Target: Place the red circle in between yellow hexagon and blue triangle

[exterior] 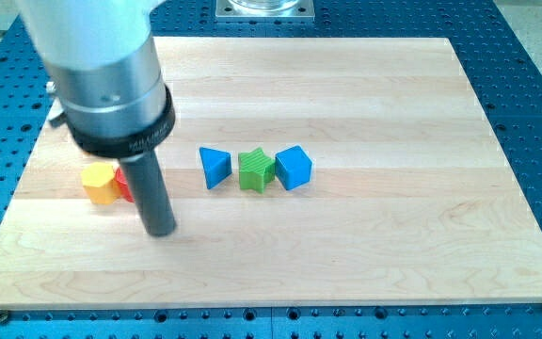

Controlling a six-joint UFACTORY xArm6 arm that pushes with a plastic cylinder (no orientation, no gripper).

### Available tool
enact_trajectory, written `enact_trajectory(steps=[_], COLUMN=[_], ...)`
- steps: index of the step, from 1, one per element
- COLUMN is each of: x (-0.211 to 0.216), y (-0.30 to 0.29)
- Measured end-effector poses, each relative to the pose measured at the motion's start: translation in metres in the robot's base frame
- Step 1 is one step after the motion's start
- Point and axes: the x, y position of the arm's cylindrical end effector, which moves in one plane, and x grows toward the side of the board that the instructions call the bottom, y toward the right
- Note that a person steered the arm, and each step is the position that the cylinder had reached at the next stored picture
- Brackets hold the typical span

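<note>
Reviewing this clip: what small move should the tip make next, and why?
Probably slide my tip toward the view's left and up, behind the red circle. The circle sits tight against the yellow hexagon, mostly hidden by the rod, and needs nudging rightward toward the blue triangle.

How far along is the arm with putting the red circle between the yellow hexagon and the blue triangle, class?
Done: little. The red circle sits against the yellow hexagon, mostly hidden behind the rod. In hand: my tip rests just to the view's right of and below the red circle, between it and the blue triangle. Left: moving the red circle into the open gap toward the blue triangle.
</note>
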Motion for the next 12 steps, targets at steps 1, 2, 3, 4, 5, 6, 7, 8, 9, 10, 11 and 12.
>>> enact_trajectory(steps=[1, 2, 3, 4, 5, 6, 7, 8, 9, 10, 11, 12], x=[-0.035, -0.049, -0.042, -0.042, -0.042, -0.042, -0.038, -0.039, -0.045, -0.047, -0.047, -0.052], y=[-0.059, -0.08, -0.074, -0.046, -0.031, -0.03, -0.027, -0.027, -0.027, -0.027, -0.027, -0.027])
